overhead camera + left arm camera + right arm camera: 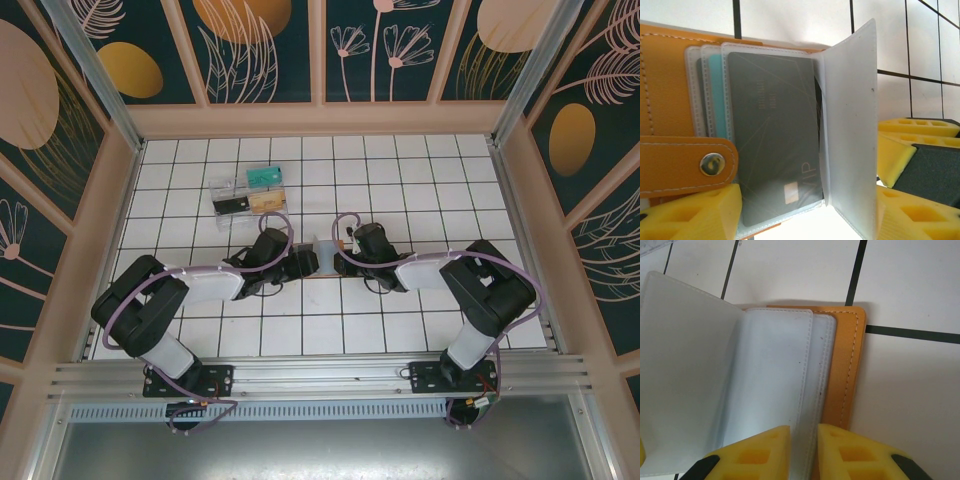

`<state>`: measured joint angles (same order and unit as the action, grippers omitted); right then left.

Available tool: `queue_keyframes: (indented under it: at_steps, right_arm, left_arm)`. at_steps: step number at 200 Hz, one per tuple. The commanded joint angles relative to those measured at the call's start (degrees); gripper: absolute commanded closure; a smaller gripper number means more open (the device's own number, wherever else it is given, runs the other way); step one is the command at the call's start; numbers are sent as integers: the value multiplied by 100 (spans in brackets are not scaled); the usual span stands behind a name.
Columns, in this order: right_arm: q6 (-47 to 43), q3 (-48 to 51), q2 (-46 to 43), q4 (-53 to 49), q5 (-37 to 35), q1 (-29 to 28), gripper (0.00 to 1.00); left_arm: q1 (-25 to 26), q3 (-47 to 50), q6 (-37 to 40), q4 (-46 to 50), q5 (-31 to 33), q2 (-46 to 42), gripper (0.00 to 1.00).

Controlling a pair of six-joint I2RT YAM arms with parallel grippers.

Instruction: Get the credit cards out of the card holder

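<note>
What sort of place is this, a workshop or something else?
Probably a robot test booth: a left arm and a right arm are bolted to a metal rail at the edge of a white tiled table, boxed in by panels painted with plants, with an orange card holder between them.

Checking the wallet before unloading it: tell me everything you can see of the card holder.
The card holder lies open on the white tiled table: orange leather-like cover with pale stitching, a strap with a metal snap, frosted plastic sleeves. The front sleeve holds a grey card, a teal card behind it. One sleeve stands up; the right pincer is part open over the sleeves' edge.
</note>
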<state>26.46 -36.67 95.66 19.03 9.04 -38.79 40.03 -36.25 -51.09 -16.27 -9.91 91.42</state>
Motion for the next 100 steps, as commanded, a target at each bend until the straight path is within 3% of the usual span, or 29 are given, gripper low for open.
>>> queue_keyframes:
  at_steps: [1,100]
  right_arm:
    - [70,-104,111,-117,133,-68,78]
    - [103,-54,-12,-127,-47,-52,77]
  left_arm:
    - [46,-170,95,-31,-134,34,33]
    - [215,-719,227,-83,-312,280,33]
